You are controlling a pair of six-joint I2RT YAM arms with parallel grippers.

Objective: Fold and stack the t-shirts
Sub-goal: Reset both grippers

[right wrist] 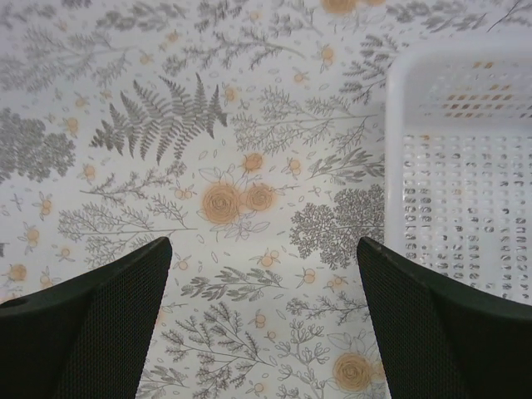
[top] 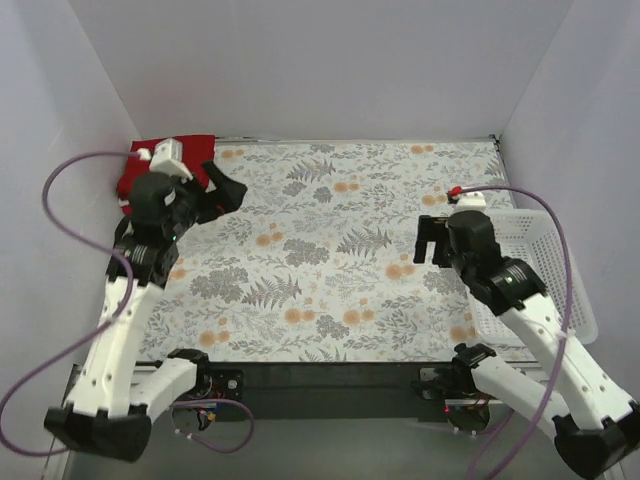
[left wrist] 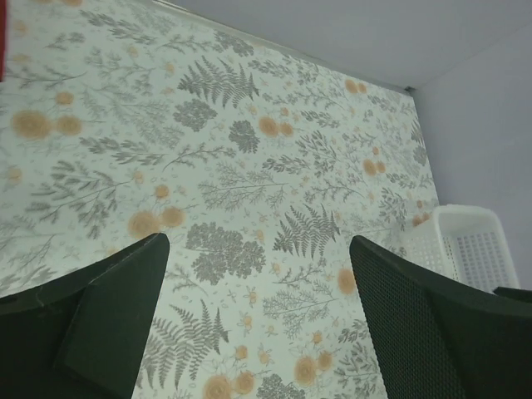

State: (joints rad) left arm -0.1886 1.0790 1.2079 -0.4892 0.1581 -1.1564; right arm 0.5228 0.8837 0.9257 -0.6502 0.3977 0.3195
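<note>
Both arms' jaws gape wide and empty, so the left arm (top: 125, 320) should draw back from the red shirt (top: 198, 150) to rest

No writing, label, brand or number can be read in any view.
The tablecloth (top: 330, 250) bears only a print of grey ferns and orange flowers. At its far left corner the red t-shirt (top: 197, 147) shows plain cloth, and the white lattice basket (top: 545, 250) at its right edge is unmarked.
</note>
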